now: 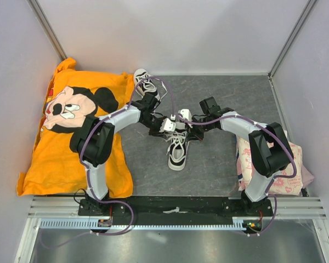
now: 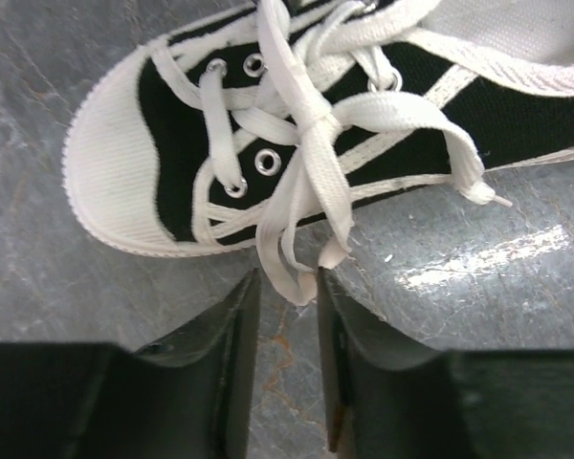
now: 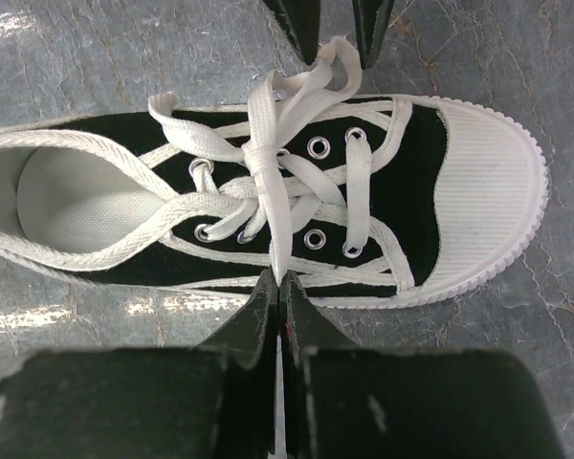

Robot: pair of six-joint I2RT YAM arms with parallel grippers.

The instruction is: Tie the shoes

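One black shoe (image 1: 177,149) with a white toe cap lies mid-table between both grippers. A second shoe (image 1: 145,82) rests further back by the orange cloth. In the left wrist view the near shoe (image 2: 172,143) has its laces crossed at a knot (image 2: 311,120). A lace loop (image 2: 285,258) hangs off its side between the tips of my left gripper (image 2: 287,282), whose jaws stand apart around it. My right gripper (image 3: 280,282) is shut on a lace strand (image 3: 279,220) that runs taut from the knot across the shoe (image 3: 411,182) on the opposite side.
An orange cartoon-mouse shirt (image 1: 66,137) covers the left of the table, and a pink printed cloth (image 1: 274,164) lies by the right arm's base. Grey walls close in the back and sides. The shoes sit on a grey marbled surface (image 1: 219,164).
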